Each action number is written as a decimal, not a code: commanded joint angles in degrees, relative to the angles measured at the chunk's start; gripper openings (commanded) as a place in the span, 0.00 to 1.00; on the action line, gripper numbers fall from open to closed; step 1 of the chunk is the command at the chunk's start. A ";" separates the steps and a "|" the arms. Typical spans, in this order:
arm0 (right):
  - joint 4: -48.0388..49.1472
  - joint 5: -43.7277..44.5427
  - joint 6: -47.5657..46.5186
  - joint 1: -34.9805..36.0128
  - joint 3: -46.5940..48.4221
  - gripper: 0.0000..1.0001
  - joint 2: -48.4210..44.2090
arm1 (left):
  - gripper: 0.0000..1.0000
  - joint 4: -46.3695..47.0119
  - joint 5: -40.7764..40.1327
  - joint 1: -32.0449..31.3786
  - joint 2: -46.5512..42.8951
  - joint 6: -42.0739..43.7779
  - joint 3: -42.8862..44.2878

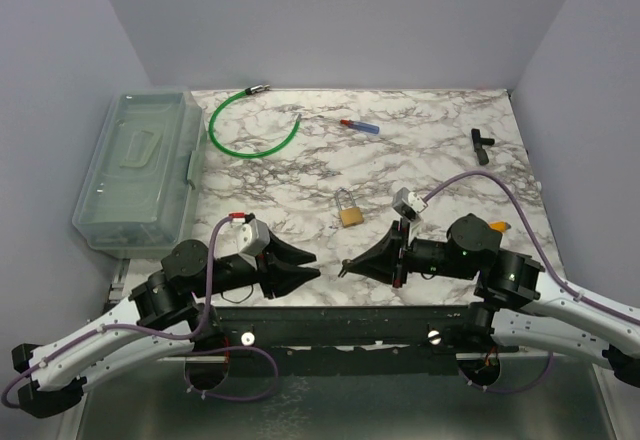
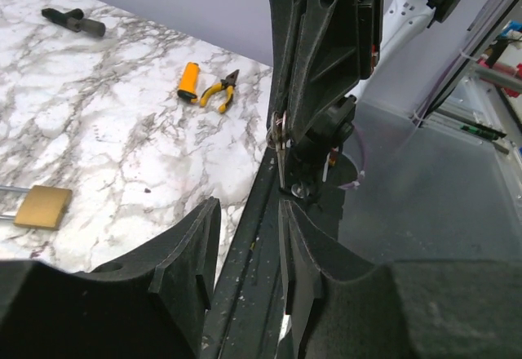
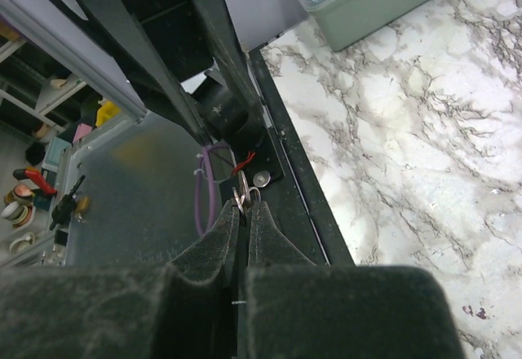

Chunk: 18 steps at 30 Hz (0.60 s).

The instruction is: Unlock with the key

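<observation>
The brass padlock (image 1: 350,212) lies on the marble table (image 1: 430,170), its shackle pointing away; it also shows at the left edge of the left wrist view (image 2: 41,206). My right gripper (image 1: 344,263) is shut on a small silver key (image 3: 245,194), held over the table's near edge, below and in front of the padlock. The key's tip pokes out past the fingertips (image 3: 263,216). My left gripper (image 1: 316,265) is open and empty, facing the right gripper (image 2: 281,143) with a small gap between them. Its jaws stand apart over the black rail (image 2: 245,277).
A translucent green toolbox (image 1: 140,165) stands at the left. A green cable (image 1: 250,132), a red and blue stick (image 1: 360,126) and a black part (image 1: 482,144) lie at the back. Yellow pliers (image 2: 220,90) lie beside the right arm.
</observation>
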 commanded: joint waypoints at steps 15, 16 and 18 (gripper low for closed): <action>5.04 -0.71 -0.35 0.20 0.51 0.00 4.56 | 0.31 19.75 4.22 -0.40 3.82 -8.29 -9.18; 5.20 -0.70 -0.31 0.20 0.40 0.00 4.63 | 0.31 19.77 4.06 -0.36 4.11 -8.20 -9.25; 5.39 -0.90 -0.29 0.20 0.25 0.00 4.76 | 0.30 20.07 3.94 -0.41 4.61 -8.19 -9.42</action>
